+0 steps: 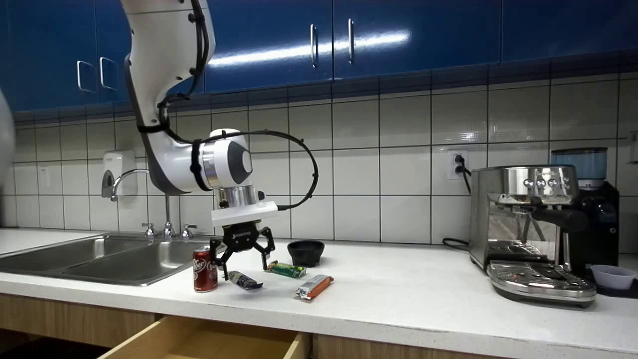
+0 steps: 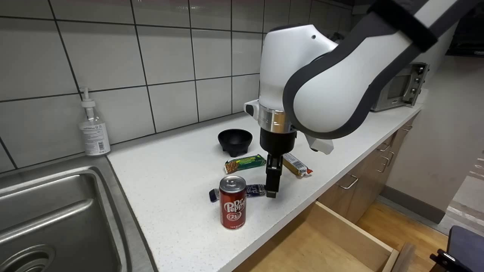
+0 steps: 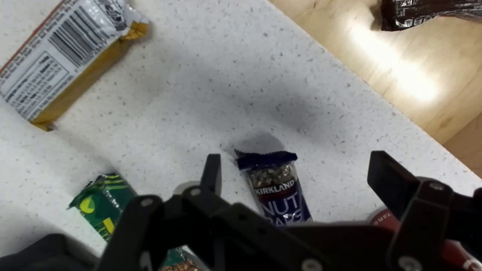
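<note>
My gripper (image 1: 245,273) is open and empty, pointing down just above the counter; it also shows in an exterior view (image 2: 271,194) and in the wrist view (image 3: 296,165). A dark blue nut bar (image 3: 280,195) lies between its spread fingers, also in both exterior views (image 1: 244,281) (image 2: 255,190). Its lower end is hidden behind the gripper in the wrist view. A red soda can (image 2: 232,204) (image 1: 203,274) stands upright close to one finger; mostly hidden in the wrist view (image 3: 385,220). A green bar (image 2: 245,163) and a white-and-orange bar (image 1: 315,287) lie nearby.
A black bowl (image 1: 306,254) stands behind the bars. An open wooden drawer (image 2: 314,241) is below the counter edge, with a dark brown wrapper (image 3: 418,13) in it. The steel sink (image 1: 144,283), a soap bottle (image 2: 93,136) and an espresso machine (image 1: 528,184) stand around.
</note>
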You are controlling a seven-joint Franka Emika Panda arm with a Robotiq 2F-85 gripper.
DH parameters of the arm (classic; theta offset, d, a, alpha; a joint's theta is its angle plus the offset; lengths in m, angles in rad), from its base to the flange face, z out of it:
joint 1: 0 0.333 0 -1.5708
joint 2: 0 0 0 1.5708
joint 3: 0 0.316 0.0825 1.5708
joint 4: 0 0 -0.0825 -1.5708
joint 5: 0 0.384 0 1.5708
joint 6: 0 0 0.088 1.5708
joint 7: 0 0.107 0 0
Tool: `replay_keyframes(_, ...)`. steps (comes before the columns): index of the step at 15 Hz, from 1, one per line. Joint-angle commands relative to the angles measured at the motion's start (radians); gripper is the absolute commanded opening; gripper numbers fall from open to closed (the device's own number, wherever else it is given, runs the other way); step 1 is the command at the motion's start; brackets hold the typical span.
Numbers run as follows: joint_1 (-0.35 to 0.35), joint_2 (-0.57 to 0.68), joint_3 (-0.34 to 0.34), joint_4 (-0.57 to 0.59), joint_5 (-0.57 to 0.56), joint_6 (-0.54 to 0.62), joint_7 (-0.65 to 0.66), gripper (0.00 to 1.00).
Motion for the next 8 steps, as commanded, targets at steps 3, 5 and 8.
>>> replay_keyframes(3, -0.025, 0.063, 0.030, 0.068, 0.003, -0.007, -0.078, 1.00)
replay_keyframes(5, -0.024, 0.084, 0.032, 0.089, -0.004, -0.012, -0.090, 1.00)
replay_keyframes(8, -0.026, 0.113, 0.039, 0.120, -0.001, -0.014, -0.111, 1.00)
